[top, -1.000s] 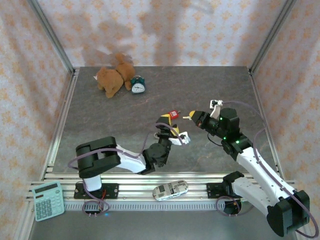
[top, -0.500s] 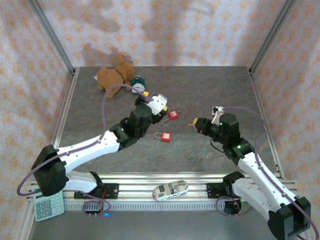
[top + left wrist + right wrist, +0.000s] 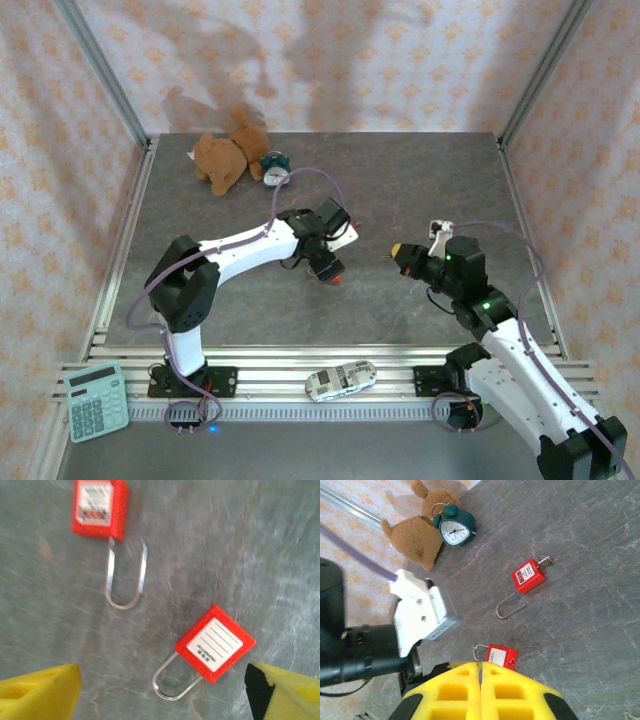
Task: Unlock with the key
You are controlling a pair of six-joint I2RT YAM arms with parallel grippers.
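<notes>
Red plastic bodies, steel shackles: two padlocks lie flat on the grey stone-look table (image 3: 430, 180), near each other but not touching.

Left gripper (image 3: 162, 687) hangs right above them, released. Its yellow fingers (image 3: 40, 692) are spread wide either side of the lined-label padlock (image 3: 215, 644), with nothing pinched. Reads as lining up to grab that body and steady it so the keyway can face the other arm. Its shackle looks seated.

The second padlock (image 3: 98, 505) has one shackle leg free of the body, so it's likely open already. That's probably why the left arm goes for the other one.

Right gripper (image 3: 481, 669) sits well apart to the right, clenched, fingers flush. The top view shows a small sliver ahead of its tips. It reads as the key (image 3: 385, 255), but it's too small to be sure. Pinched at the tips so the blade is free, and parked clear until the lock is held.

Writing: the near label has ruled blank lines plus one line of tiny print, unreadable. The other label is white with a red band, blurred. No brand legible.
</notes>
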